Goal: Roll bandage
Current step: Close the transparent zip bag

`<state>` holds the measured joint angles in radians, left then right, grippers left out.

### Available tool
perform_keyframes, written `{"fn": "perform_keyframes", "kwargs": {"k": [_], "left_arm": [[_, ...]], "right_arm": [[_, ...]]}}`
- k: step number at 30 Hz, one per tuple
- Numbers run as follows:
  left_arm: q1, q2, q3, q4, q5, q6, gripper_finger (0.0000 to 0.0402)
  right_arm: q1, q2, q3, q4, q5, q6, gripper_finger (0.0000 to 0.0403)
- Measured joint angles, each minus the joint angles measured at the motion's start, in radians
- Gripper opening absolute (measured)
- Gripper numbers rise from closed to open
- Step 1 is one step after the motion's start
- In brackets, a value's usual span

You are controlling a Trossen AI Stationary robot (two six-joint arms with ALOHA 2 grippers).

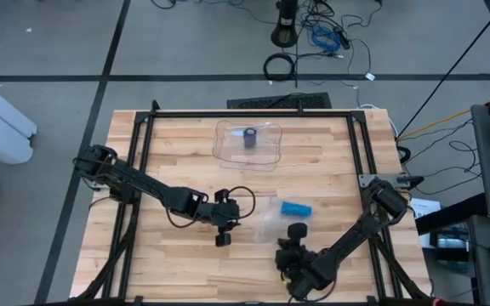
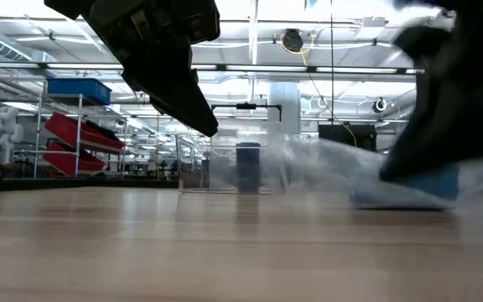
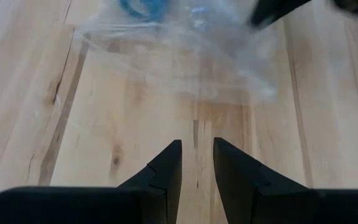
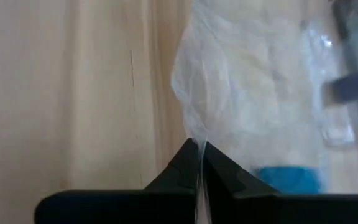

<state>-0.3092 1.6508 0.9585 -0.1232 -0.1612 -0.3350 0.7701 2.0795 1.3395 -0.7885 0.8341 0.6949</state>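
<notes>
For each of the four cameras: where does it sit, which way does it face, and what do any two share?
High: overhead, straight down on the table; both arms show.
Low: table height, level across toward the clear tray; arms hang in.
Left wrist: past the left gripper, slightly parted, toward the plastic bag.
Right wrist: right gripper shut on the bag's edge.
All share the bag holding the blue bandage roll.
</notes>
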Motion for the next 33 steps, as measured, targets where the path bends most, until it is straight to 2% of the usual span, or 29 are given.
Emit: {"fn": "perform_keyframes", "kwargs": {"k": [8, 17, 21, 27, 33], "left_arm": [[0.000, 0.000, 0.000, -0.001, 0.000, 0.000, 0.0096], [-0.010, 0.000, 0.000, 0.001, 0.000, 0.005, 0.0096], [-0.013, 0.000, 0.000, 0.025, -0.005, 0.046, 0.0096], [-0.012, 0.000, 0.000, 0.131, -0.072, 0.115, 0.0096], [-0.028, 0.000, 0.000, 0.256, -0.269, 0.167, 0.0096]], "right_arm": [[0.040, -0.140, 0.102, 0.000, 0.038, -0.074, 0.0000], [0.063, -0.347, 0.107, -0.131, 0.071, -0.044, 0.0000], [0.068, -0.430, 0.107, -0.135, 0.084, -0.070, 0.0000], [0.086, -0.514, 0.107, -0.131, 0.180, -0.110, 0.0000], [0.133, -0.546, 0.107, -0.130, 0.286, -0.138, 0.0000]]}}
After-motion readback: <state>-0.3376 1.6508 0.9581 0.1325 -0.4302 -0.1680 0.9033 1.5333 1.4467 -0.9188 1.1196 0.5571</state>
